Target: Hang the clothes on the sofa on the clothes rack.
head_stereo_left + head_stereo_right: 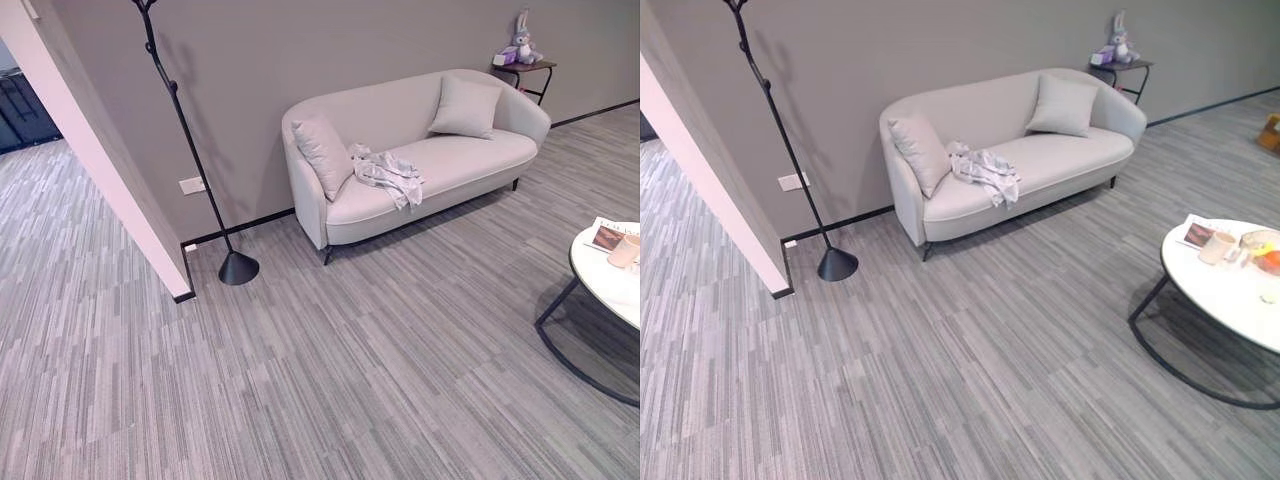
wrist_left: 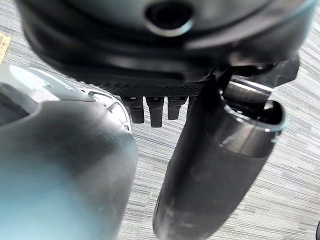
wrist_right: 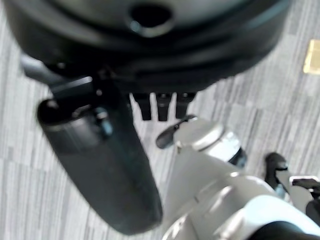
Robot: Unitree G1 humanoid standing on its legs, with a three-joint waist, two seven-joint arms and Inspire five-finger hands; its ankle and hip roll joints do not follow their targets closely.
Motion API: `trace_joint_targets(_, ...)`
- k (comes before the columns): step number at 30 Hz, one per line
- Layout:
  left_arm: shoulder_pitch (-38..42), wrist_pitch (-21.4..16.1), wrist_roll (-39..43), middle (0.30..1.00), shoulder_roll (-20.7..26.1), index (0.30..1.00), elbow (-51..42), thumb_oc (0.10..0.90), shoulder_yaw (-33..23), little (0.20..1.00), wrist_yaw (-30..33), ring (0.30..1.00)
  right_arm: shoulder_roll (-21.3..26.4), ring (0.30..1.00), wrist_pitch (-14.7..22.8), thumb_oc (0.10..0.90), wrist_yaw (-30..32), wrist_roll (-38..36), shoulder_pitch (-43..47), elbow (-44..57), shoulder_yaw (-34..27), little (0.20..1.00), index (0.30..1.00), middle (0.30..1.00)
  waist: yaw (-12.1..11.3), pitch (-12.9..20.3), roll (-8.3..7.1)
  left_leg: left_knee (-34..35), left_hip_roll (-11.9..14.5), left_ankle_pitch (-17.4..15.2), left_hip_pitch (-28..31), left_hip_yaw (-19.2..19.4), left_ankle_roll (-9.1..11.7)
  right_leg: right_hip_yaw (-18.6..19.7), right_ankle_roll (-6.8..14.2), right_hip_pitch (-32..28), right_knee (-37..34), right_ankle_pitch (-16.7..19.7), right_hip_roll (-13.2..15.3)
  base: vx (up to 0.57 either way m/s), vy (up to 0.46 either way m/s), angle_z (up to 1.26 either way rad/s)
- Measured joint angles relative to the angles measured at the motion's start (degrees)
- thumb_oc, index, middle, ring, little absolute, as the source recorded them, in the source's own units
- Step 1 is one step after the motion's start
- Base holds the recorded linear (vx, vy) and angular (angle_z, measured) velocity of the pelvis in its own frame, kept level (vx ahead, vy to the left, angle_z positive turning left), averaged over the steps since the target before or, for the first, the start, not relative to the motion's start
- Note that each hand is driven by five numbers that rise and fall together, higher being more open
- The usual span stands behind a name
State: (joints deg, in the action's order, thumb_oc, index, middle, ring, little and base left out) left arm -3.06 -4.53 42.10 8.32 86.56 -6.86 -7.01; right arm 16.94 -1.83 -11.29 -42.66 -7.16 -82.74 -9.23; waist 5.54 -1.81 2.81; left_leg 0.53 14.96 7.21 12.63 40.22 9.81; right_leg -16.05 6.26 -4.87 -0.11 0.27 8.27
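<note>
Left hand and right hand hang low over the floor, fingers relaxed and straight, holding nothing, likely idle since nothing is within reach; crumpled clothes lie on sofa seat, well apart from both hands; clothes rack stands beside sofa.

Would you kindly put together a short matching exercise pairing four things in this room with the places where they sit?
Things:
1. crumpled clothes
2. plush rabbit
3. clothes rack
4. magazine

Places:
A. on the round white table
B. on the seat of the sofa, next to the left cushion
C. on the floor by the wall, left of the sofa
D. on the small side table behind the sofa's right end

Pairs: 1-B, 2-D, 3-C, 4-A
</note>
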Motion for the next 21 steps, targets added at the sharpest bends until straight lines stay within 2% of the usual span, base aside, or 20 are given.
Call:
trace_joint_targets(2,0.00,0.00,0.00,0.900,0.02,0.900,0.00,0.800,0.07,0.900,0.00,0.900,0.00,0.900,0.00,0.800,0.00,0.01,0.01,0.00,0.02,0.900,0.900,0.900,-0.01,0.06,-0.07,0.01,0.01,0.00,0.00,0.00,0.00,-0.01,0.00,0.00,0.01,0.01,-0.01,0.01,-0.063,0.00)
trace_joint_targets(4,0.05,-0.04,-0.08,0.900,0.43,0.900,-0.28,0.800,4.42,0.900,-0.24,0.900,0.04,0.900,0.00,0.800,-0.01,0.31,0.12,-0.09,1.09,0.900,0.900,0.900,0.02,0.12,-0.14,-0.12,0.13,-0.01,0.05,0.10,-0.02,0.22,-0.02,0.16,0.04,0.02,-0.12,0.00,-0.015,-0.05)
trace_joint_targets(15,-0.84,0.63,-2.97,0.900,1.48,0.900,-2.08,0.800,4.49,0.900,-1.37,0.900,0.03,0.900,0.05,0.800,-0.01,0.82,-0.55,-0.01,1.08,0.900,0.900,0.900,-0.07,0.82,-1.10,0.04,0.12,-0.20,-0.15,0.09,-0.29,0.15,0.01,0.29,0.05,0.12,-0.13,0.00,-0.011,0.00)
trace_joint_targets(21,-0.52,0.65,-5.17,0.900,1.41,0.900,-2.11,0.800,4.99,0.900,-1.26,0.900,0.01,0.900,0.06,0.800,-0.01,0.94,-0.40,-0.03,1.53,0.900,0.900,0.900,-0.01,0.90,-0.98,0.36,-0.17,-1.13,-0.48,0.15,-1.59,0.00,0.24,0.59,0.05,0.47,0.04,0.01,0.022,0.02)
